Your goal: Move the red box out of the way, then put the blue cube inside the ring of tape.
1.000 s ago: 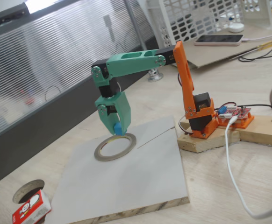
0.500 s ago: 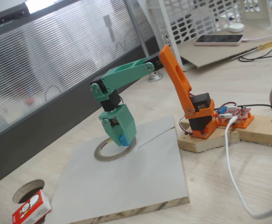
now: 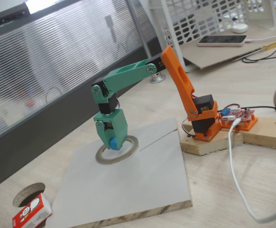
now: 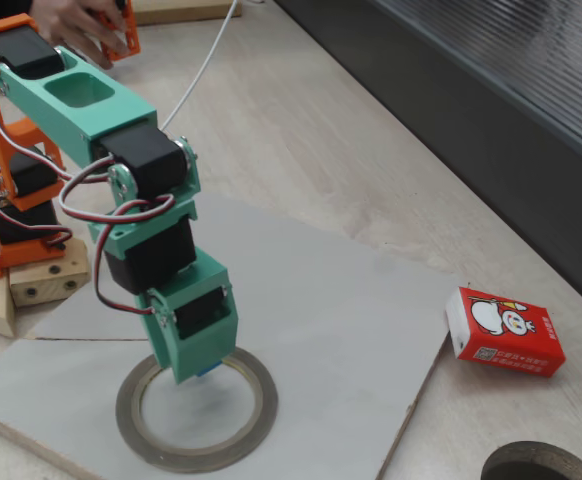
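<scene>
My green gripper [image 3: 113, 145] points down into the ring of tape [image 3: 105, 159], shut on the blue cube [image 3: 114, 143]. The cube sits at the fingertips, low over the hollow near the ring's far rim. From the other side, the gripper [image 4: 199, 368] hides most of the cube [image 4: 209, 372], and the ring of tape [image 4: 191, 460] lies flat on the white board. The red box [image 3: 31, 214] with its white cartoon face lies off the board beside the round hole. It shows as the red box [image 4: 504, 330] in the other fixed view, well clear of the ring.
The white board [image 3: 138, 185] lies on the wooden table. A round dark hole [image 4: 536, 462] is cut through the wood near the red box. The orange arm base [image 3: 202, 118] stands on a wood block, with a white cable [image 3: 235, 166] trailing toward the front.
The arm came down from above the ring's far rim. The gripper then swung left and turned, bringing the blue cube low over the ring's hollow.
</scene>
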`<control>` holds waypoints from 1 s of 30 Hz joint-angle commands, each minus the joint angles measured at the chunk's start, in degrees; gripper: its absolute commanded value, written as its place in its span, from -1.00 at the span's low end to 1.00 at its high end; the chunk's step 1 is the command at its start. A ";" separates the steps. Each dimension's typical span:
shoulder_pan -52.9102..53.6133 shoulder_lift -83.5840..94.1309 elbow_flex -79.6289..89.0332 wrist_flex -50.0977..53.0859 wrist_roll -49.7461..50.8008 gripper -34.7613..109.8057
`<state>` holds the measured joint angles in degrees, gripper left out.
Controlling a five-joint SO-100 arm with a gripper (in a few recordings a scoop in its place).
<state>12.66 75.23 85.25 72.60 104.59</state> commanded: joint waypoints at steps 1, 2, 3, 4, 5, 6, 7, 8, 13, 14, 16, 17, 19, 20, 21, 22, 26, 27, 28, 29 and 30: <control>1.14 -2.99 -0.97 -0.09 0.44 -0.35; 1.32 -4.75 -1.85 -0.09 0.44 -0.35; 1.32 -5.98 -3.25 0.00 0.44 -0.35; 1.32 -6.86 -4.92 0.00 0.44 -0.35; 1.32 -7.38 -6.86 0.00 0.44 -0.35; 1.41 -7.56 -8.79 0.18 0.44 -0.35; 1.41 -7.56 -10.46 0.70 0.44 -0.35; 1.41 -7.56 -11.87 0.79 0.44 -0.35; 1.41 -6.68 -13.89 0.79 0.53 -0.35; 1.32 -6.68 -13.62 0.88 0.53 -0.35; 1.32 -6.68 -13.45 0.88 0.62 -0.35; 1.32 -6.68 -13.36 0.88 0.62 -0.35; 1.32 -6.68 -13.36 0.88 0.62 -0.35; 1.32 -6.59 -13.36 0.88 0.62 -0.35; 1.32 -6.59 -13.36 0.88 0.62 -0.35; 1.32 -6.59 -13.36 0.88 0.70 -0.35; 1.41 -6.59 -13.27 0.97 0.88 -0.35; 1.41 -6.50 -13.27 0.97 0.97 -0.35; 1.41 -6.50 -13.27 0.97 0.97 -0.35; 1.41 -6.50 -13.27 0.97 0.97 -0.35; 1.41 -6.42 -13.27 0.97 0.97 -0.35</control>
<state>13.89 66.80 72.77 72.77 104.68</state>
